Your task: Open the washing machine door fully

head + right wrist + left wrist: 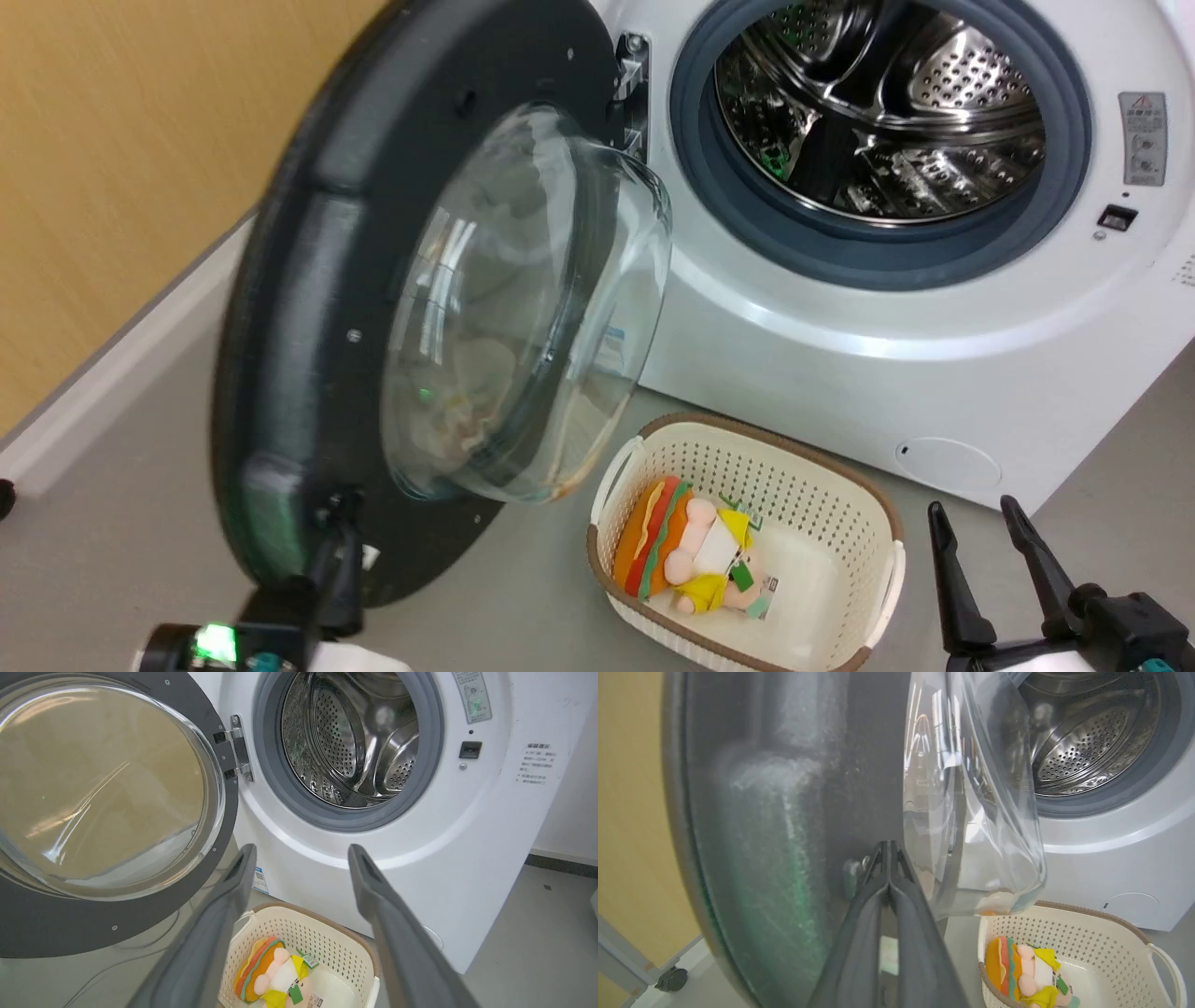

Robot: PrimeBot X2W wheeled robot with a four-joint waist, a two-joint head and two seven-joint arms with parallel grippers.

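My left hand (pixel 888 848) has its fingers pressed together on nothing, tips against the black inner face of the washing machine door (pixel 289 308), which stands swung wide ahead. My right hand (pixel 980 518) is spread open and empty, with a basket (pixel 840 495) just to its left.

The smooth grey floor (pixel 140 523) carries the white washing machine (pixel 794 373), with a cream perforated basket (pixel 812 523) standing just in front of its base, and a small dark caster wheel (pixel 671 980) beside the yellow wall.
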